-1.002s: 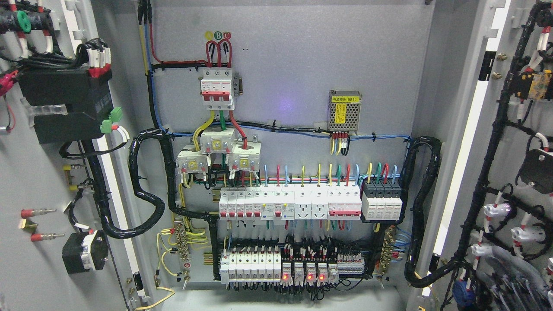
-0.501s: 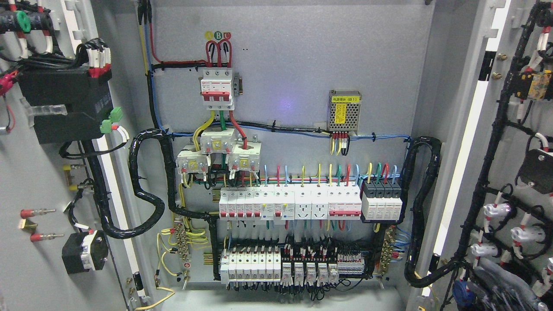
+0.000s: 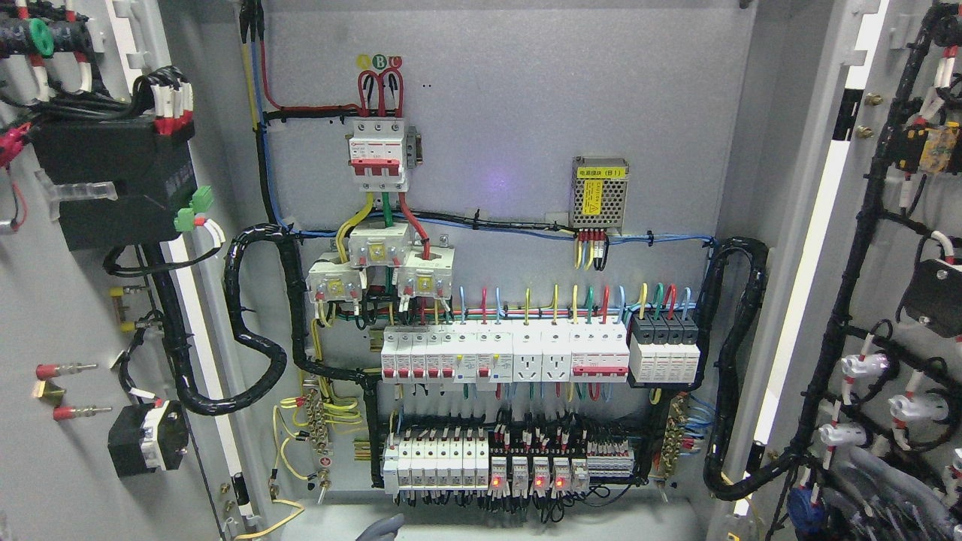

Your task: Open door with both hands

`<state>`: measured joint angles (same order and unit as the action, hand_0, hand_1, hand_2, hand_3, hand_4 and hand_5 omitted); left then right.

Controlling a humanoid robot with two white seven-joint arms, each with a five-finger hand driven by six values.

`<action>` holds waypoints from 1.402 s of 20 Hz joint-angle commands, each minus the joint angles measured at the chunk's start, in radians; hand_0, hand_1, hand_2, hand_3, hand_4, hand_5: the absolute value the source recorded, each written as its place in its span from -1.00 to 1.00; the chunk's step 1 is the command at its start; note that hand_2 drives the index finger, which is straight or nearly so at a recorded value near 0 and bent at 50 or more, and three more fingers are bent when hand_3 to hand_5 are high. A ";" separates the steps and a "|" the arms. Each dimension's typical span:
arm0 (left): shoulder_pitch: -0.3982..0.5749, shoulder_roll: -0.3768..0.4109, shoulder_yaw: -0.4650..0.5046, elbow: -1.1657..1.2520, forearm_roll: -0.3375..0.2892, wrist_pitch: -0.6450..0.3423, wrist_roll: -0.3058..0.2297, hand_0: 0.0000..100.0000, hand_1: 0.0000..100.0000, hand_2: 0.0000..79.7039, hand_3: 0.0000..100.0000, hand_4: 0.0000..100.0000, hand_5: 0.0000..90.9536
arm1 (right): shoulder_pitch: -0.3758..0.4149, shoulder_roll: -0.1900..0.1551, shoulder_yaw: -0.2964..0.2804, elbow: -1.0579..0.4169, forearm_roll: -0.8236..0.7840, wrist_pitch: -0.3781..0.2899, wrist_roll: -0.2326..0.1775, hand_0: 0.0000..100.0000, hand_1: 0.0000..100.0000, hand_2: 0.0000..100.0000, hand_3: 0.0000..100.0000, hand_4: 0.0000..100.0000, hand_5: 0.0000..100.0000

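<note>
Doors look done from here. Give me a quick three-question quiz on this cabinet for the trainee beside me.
1. True or false: the left door and the right door both stand open, showing the wiring inside.
2. Where is the perforated metal box with the yellow label? A) on the back panel, upper right of the breaker rows; B) on the left door; C) on the cabinet floor.
3. Fill in: the wires looping into the top of the three-pole breaker are ___ in colour.
Key: 1 true; 2 A; 3 red.
</note>
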<state>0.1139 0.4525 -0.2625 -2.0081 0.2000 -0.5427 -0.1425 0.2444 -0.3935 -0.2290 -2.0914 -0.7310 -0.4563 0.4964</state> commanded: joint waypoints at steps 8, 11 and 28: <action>0.032 0.071 0.178 -0.021 0.098 -0.011 0.001 -1.00 -1.00 -1.00 -1.00 -1.00 -1.00 | 0.001 -0.008 -0.030 0.001 -0.011 0.001 0.001 -1.00 -1.00 -1.00 -1.00 -1.00 -1.00; 0.033 0.084 0.207 -0.018 0.131 -0.011 0.001 -1.00 -1.00 -1.00 -1.00 -1.00 -1.00 | -0.001 -0.007 -0.030 0.001 -0.011 0.004 0.001 -1.00 -1.00 -1.00 -1.00 -1.00 -1.00; 0.099 0.147 0.353 -0.011 0.271 -0.011 0.001 -1.00 -1.00 -1.00 -1.00 -1.00 -1.00 | 0.039 0.004 -0.125 0.031 -0.094 0.011 0.001 -1.00 -1.00 -1.00 -1.00 -1.00 -1.00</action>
<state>0.1944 0.5613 -0.0007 -2.0219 0.4303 -0.5540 -0.1390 0.2667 -0.3925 -0.3045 -2.0825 -0.7938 -0.4454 0.4989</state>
